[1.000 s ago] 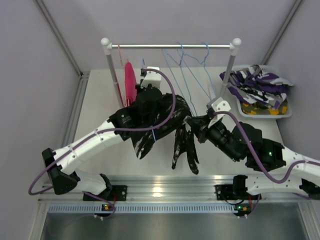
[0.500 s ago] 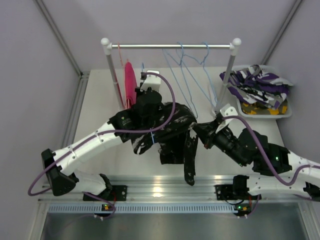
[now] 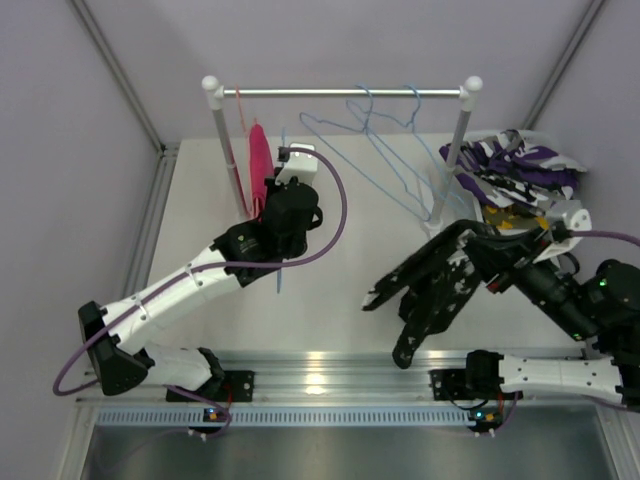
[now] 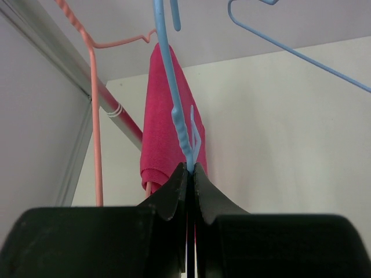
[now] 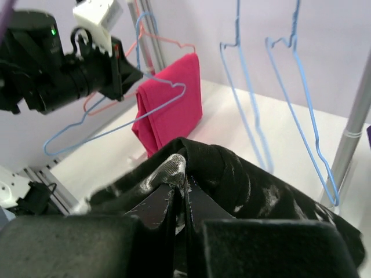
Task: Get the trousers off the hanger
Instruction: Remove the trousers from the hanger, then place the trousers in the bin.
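Your left arm reaches from its base across the white surface (image 3: 330, 290) toward the rack, wrist raised. Your left claw (image 4: 190, 168) is pinched fully together on the thin blue wire hanger (image 5: 116, 124), which carries nothing and is off the metal rail (image 3: 340, 93). In the overhead view you see that hanger only edge-on, as a thin line.

Your right arm rises from its base, bends out to the right and reaches back in toward the middle. Your right claw (image 5: 181, 194) is clamped tight on a fold of the black trousers with white print (image 3: 430, 290), which are free of any hanger and trail from the claw toward the near edge. You cannot tell whether their lowest end touches the surface.

The hot pink trousers (image 3: 260, 165) hang folded over a salmon wire hanger (image 4: 95, 116) at the left end of the rail. Two bare blue wire hangers (image 3: 380, 140) hang further right. The purple-white-black camouflage trousers (image 3: 520, 165) lie heaped at the far right, with the yellow-olive camouflage trousers (image 3: 505, 213) showing only as a sliver beneath them, partly covered by your right wrist.

From above, the cloth hides your right claw's tips. In the right wrist view the trousers fill the lower frame and run out of the picture.
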Tool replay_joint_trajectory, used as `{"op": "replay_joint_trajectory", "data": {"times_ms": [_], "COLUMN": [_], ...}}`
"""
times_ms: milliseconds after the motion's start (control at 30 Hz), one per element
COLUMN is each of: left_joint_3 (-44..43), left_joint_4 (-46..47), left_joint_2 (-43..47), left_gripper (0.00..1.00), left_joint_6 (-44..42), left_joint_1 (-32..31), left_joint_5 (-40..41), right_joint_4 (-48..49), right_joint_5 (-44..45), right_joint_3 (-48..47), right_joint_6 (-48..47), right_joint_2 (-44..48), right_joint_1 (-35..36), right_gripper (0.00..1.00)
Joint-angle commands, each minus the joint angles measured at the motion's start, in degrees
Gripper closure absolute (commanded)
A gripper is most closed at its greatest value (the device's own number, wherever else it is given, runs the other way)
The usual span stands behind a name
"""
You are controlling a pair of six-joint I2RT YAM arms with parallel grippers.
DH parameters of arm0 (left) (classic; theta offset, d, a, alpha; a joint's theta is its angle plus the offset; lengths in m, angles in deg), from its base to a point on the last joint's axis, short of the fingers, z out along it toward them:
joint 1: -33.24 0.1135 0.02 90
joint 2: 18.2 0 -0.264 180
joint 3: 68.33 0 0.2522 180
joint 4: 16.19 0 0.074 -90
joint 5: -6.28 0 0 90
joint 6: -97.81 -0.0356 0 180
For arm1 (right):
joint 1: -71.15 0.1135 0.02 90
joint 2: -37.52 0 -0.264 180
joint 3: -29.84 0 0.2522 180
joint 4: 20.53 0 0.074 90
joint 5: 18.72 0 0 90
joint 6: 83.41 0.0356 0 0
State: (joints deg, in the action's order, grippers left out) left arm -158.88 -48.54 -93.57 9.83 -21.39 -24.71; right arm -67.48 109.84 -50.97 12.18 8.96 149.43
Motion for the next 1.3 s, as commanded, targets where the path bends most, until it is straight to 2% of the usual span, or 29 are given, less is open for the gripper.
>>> {"op": "replay_joint_trajectory", "data": {"times_ms": [0,133,267,367,500,600,800,967,1100,1267], "left_joint_3": [0.2,0.2,0.3,0.6,0.8,1.1,1.5,1.6,1.8,1.9], "left_joint_4": [0.6,0.7,0.6,0.5,0.3,0.7,1.1,1.3,1.3,1.4], "left_joint_2": [1.6,1.3,1.3,1.6,2.2,2.4,2.3,2.3,2.9,3.7], "left_gripper": [1.00,1.00,1.00,1.00,1.00,1.00,1.00,1.00,1.00,1.00], "left_joint_6": [-1.0,-0.9,-0.9,-0.7,-0.6,-1.1,-1.1,-1.1,-1.1,-0.7], "left_joint_1": [0.2,0.2,0.2,0.3,0.2,0.2,0.2,0.2,0.2,0.1], "left_joint_5": [1.2,1.1,1.1,1.4,1.1,0.5,-0.2,-0.6,-1.1,-2.3], "right_joint_4": [1.0,-2.7,-3.1,-1.5,0.0,2.3,8.3,19.6,34.3,47.8], "right_joint_5": [-0.9,-5.3,-1.9,2.0,11.4,18.1,24.5,30.3,34.3,37.5], "right_joint_3": [-5.9,-7.4,-6.8,-6.0,-6.3,-7.7,-14.9,-17.3,-17.1,-15.2], "right_joint_6": [-1.9,-2.6,-2.4,-3.1,-5.1,-9.5,-18.3,-31.9,-42.7,-56.7], "right_joint_2": [3.0,4.4,7.1,9.7,10.5,9.3,4.5,2.0,1.3,0.4], "right_joint_1": [0.5,0.5,0.5,0.1,-0.7,-0.8,-0.8,-0.6,0.8,4.3], "right_gripper": [1.00,1.00,1.00,1.00,1.00,1.00,1.00,1.00,1.00,1.00]}}
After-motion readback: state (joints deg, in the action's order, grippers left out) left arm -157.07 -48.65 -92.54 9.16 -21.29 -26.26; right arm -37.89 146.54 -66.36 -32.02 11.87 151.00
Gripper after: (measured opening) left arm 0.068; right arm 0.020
